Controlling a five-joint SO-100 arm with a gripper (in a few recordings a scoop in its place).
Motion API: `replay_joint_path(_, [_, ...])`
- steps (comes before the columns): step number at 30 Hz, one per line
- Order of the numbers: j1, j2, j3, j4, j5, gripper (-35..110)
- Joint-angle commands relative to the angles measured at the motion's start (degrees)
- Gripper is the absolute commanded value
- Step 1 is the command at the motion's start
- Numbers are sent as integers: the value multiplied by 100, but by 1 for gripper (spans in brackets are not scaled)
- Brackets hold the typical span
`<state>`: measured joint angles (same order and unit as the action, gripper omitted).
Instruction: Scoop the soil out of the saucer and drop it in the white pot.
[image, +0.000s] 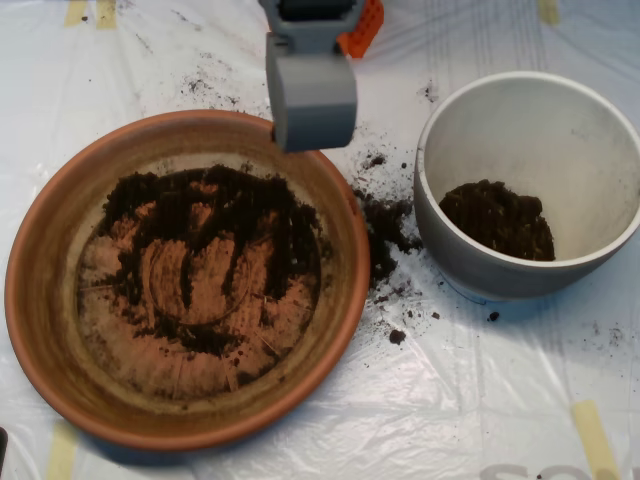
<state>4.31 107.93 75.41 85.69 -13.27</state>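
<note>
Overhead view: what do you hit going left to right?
saucer with soil spread in it → spilled soil on the plastic sheet → white pot holding a soil clump.

I read this as a makeshift lab bench: a clear plastic sheet (330, 420) covers the table, held by yellowish tape strips (596, 436) (creased throughout), with spilled soil (385, 230) on it.
</note>
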Motion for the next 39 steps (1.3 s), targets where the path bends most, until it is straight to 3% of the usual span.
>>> replay_joint_path(1, [-378,-193,-1134,369,-62,0])
replay_joint_path(10, [-1705,-1714,-2927,1266,-281,0])
replay_joint_path(21, [-3331,-2188,-3173,1354,-404,0])
replay_joint_path(23, [-3401,-2188,-3173,1327,-308,0])
replay_joint_path(29, [-3217,-2224,-3120,1362,-272,21])
replay_joint_path(39, [-2909,-1239,-1564,633,-176,27])
